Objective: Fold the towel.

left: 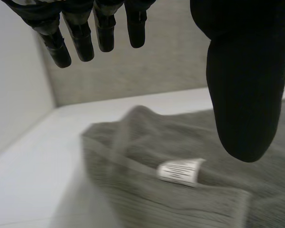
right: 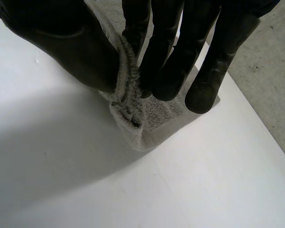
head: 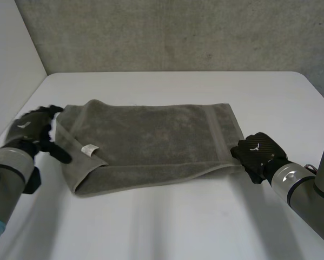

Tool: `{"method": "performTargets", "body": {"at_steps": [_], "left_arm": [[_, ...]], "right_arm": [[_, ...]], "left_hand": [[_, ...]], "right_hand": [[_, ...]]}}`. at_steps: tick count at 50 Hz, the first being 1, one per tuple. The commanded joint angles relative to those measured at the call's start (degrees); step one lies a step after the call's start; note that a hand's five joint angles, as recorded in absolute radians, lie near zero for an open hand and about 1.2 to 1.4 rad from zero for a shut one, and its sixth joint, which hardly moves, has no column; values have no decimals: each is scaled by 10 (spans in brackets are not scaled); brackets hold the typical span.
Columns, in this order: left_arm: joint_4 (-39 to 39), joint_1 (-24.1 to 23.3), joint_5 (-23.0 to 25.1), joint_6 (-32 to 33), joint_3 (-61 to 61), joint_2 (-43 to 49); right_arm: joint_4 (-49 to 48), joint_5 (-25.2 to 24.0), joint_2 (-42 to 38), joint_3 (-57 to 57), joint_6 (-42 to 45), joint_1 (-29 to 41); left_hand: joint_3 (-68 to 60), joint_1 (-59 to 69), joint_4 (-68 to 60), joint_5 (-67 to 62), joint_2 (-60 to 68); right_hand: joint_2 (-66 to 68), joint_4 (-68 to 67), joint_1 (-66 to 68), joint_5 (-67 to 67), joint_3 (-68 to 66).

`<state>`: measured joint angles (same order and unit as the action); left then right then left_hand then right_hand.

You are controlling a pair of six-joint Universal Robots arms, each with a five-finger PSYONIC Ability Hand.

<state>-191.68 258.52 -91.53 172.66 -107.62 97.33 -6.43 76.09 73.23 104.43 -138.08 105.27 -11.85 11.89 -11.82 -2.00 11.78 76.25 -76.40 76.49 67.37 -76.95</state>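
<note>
A grey towel [head: 151,143] lies folded on the white table [head: 167,216], its white label [head: 89,148] showing near its left end. My left hand [head: 34,130] hovers just off the towel's left end, fingers [left: 80,33] straight and spread, thumb [left: 244,95] apart, holding nothing; the towel [left: 171,190] and its label [left: 180,170] lie below it. My right hand [head: 256,154] is at the towel's near right corner. There its thumb [right: 71,47] and fingers [right: 166,57] pinch the towel corner [right: 130,111] just above the table.
A grey wall [head: 172,32] runs behind the table and a pale wall [head: 10,59] stands at the left. Bare table surface lies in front of the towel and to its right [head: 291,108].
</note>
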Motion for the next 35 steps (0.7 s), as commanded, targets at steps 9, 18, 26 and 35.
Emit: {"method": "performTargets", "body": {"at_steps": [9,18,26,35], "left_arm": [[-45,-50,69,170,29,142],[-90,-58,68,211,29,158],[-145,-60,40,238,29,181],[-150,-60,36,285,29,197]], "right_arm": [[-5,0,0,11,0,-2],[-8,0,0,15,0,-2],[-8,0,0,16,0,-2],[-8,0,0,16,0,-4]], "left_hand": [[-17,17,-18,-16,18],[-22,22,-23,-21,23],[-34,34,-34,-33,35],[-49,49,-50,-48,50]], "right_hand": [[38,-36,35,26,-31],[38,-36,35,26,-31],[38,-36,35,26,-31],[38,-36,35,26,-31]]}}
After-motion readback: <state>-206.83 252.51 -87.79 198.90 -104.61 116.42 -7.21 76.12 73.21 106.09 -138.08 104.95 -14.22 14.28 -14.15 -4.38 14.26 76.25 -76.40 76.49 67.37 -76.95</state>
